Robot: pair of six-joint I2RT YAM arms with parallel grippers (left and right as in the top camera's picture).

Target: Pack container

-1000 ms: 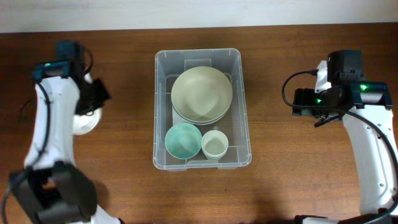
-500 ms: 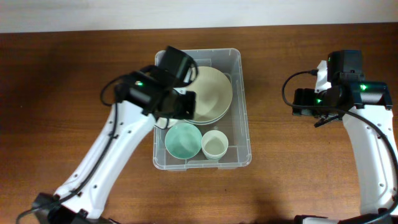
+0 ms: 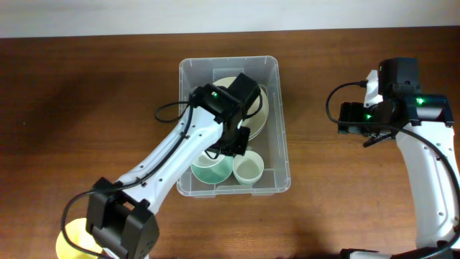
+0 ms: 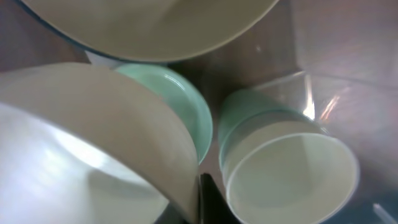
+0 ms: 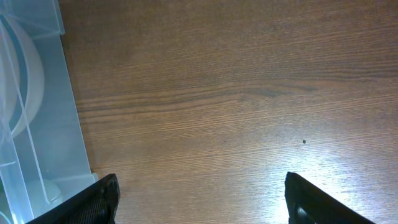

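Over the container [image 3: 282, 144] in the middle of the tabletop [image 3: 86, 93], my left claw [image 3: 233, 144] pinches a white bowl [image 4: 93, 143] by its rim, so I think I must lower it onto the green bowl [image 4: 183, 109] and let go, while my right claw [image 5: 202, 186] hangs wide open, holding nothing.

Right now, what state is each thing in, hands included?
Clear plastic rectangular container: upright, lidless, partly filled.
Large cream round bowl: upright inside the container.
Small mint-green bowl: upright inside, empty.
Small pale cup: upright beside it, empty.
White bowl: held over the mint-green bowl.
Left hand: shut on white bowl.
Right hand: open, empty, over bare table.
Yellow round dish: on table, partly hidden.
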